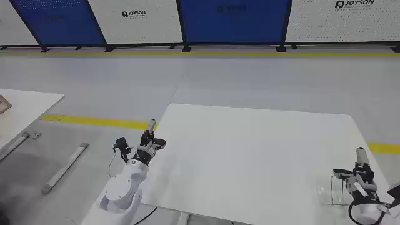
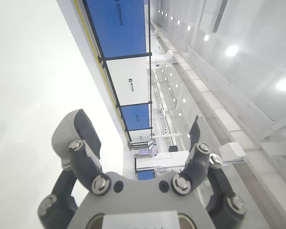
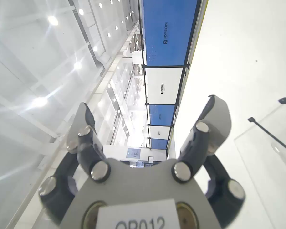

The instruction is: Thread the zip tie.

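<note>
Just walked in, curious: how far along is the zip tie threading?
Nothing looks done yet. Two zip ties lie untouched on a clear plate by the right arm. Nothing is in hand: its jaws and the left arm's are open and empty. Picking up and threading remain.

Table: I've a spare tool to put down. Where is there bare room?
The middle of the table is bare, from the left gripper at its edge to the right gripper. Crowded: the near corner beside that gripper, where a clear tray holds zip ties.
</note>
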### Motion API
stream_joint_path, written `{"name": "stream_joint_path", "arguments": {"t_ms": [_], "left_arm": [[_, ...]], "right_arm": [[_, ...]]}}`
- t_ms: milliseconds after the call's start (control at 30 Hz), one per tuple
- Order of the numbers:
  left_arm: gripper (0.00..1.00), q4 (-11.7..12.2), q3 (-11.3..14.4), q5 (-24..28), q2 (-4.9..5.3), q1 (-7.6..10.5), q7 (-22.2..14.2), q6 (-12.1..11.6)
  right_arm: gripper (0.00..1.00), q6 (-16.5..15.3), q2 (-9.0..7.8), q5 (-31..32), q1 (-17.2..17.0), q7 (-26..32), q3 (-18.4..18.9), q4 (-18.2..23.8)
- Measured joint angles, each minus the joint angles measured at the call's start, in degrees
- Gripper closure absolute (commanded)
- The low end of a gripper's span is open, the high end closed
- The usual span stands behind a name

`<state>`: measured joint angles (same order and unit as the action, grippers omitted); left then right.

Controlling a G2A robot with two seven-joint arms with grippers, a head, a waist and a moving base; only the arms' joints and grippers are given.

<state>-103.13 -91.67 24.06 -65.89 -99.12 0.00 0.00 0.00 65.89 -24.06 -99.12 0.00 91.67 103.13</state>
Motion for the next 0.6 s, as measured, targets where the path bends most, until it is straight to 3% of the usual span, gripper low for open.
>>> {"name": "stream_joint_path", "arguments": {"t_ms": [33,233,333,500,600], "left_arm": [[0.00,0.00,0.00,0.00,0.00,0.00,0.00,0.00],[0.00,0.00,0.00,0.00,0.00,0.00,0.00,0.00],[0.00,0.00,0.00,0.00,0.00,0.00,0.00,0.00],[0.00,0.00,0.00,0.00,0.00,0.00,0.00,0.00],[0.00,0.00,0.00,0.00,0.00,0.00,0.00,0.00]], "right_arm": [[0.00,0.00,0.00,0.00,0.00,0.00,0.00,0.00],[0.00,-1.39,-0.20,0.84,-0.21,3.38,2.36,-0.20],[0.00,-1.82,-0.52,1.07,-0.46,7.93,4.55,-0.52],[0.00,-1.29,-1.76,4.44,-0.59,21.21,9.84,-1.59],[0.00,-1.27,-1.84,4.65,-0.61,22.29,10.49,-1.75]]}}
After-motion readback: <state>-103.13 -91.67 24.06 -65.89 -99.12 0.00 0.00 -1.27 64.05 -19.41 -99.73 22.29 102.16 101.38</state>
